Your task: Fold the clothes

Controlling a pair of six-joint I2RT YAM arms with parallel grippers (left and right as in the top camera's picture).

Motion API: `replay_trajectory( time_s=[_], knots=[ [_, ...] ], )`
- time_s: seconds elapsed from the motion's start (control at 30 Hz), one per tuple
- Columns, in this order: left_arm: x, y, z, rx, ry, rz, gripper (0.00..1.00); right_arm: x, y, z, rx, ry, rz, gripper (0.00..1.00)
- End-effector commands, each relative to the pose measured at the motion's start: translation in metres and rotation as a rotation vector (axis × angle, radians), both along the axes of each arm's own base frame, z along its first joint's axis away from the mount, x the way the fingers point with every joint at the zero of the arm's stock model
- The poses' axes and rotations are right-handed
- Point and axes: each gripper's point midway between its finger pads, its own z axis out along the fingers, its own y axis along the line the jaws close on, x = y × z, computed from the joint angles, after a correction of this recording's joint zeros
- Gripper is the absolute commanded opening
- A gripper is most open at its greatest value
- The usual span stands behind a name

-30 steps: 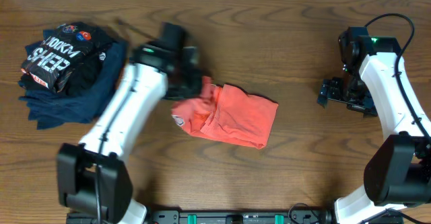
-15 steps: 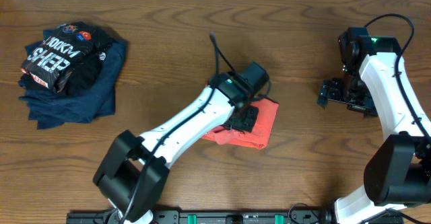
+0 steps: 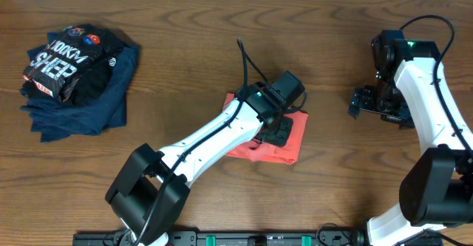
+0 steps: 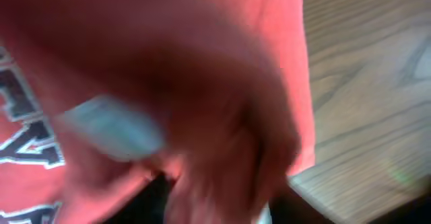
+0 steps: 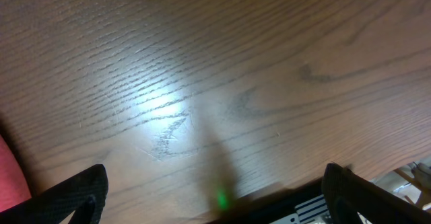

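The coral-red T-shirt (image 3: 293, 144) lies in a compact fold at the table's middle, mostly covered by my left arm. My left gripper (image 3: 278, 131) sits over the shirt's right part. The left wrist view is blurred and filled with red fabric (image 4: 202, 62), with white lettering at the left edge; a bunch of cloth is being let go by the opening fingers (image 4: 215, 209). My right gripper (image 3: 367, 102) rests open and empty at the right side of the table, apart from the shirt. Its fingers (image 5: 215, 198) are spread wide over bare wood, and a sliver of the red shirt (image 5: 9, 178) shows at the left edge.
A pile of navy blue folded garments (image 3: 85, 107) with a black printed shirt (image 3: 63, 61) on top lies at the far left. The table (image 3: 185, 24) is brown wood.
My left gripper has swept from the shirt's left side over to its right, carrying fabric across. The shirt is now narrower and doubled over. The right arm has not moved.
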Motion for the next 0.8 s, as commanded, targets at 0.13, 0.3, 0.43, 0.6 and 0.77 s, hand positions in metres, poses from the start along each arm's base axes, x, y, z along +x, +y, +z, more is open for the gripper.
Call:
replay_trajectory(
  time_s=[0.13,0.3,0.43,0.6,0.77],
  knots=[
    [0.001,-0.005,0.02,-0.045,-0.052,-0.09,0.57,0.002,-0.002,0.001,-0.003,-0.004,0.014,0.99],
    [0.037,0.041,0.064,0.052,-0.272,-0.002,0.57,0.008,0.013,-0.001,0.087,-0.016,0.103,0.99],
    [0.06,0.084,0.104,0.054,-0.384,0.123,0.62,0.024,0.069,-0.001,0.393,-0.094,0.35,0.99],
    [0.087,0.134,0.118,0.041,-0.403,0.322,0.64,0.04,0.139,0.019,0.724,-0.249,0.559,0.99],
    [0.099,0.157,0.091,0.049,-0.311,0.388,0.64,0.044,0.19,0.041,0.931,-0.347,0.657,0.92]
  ],
)
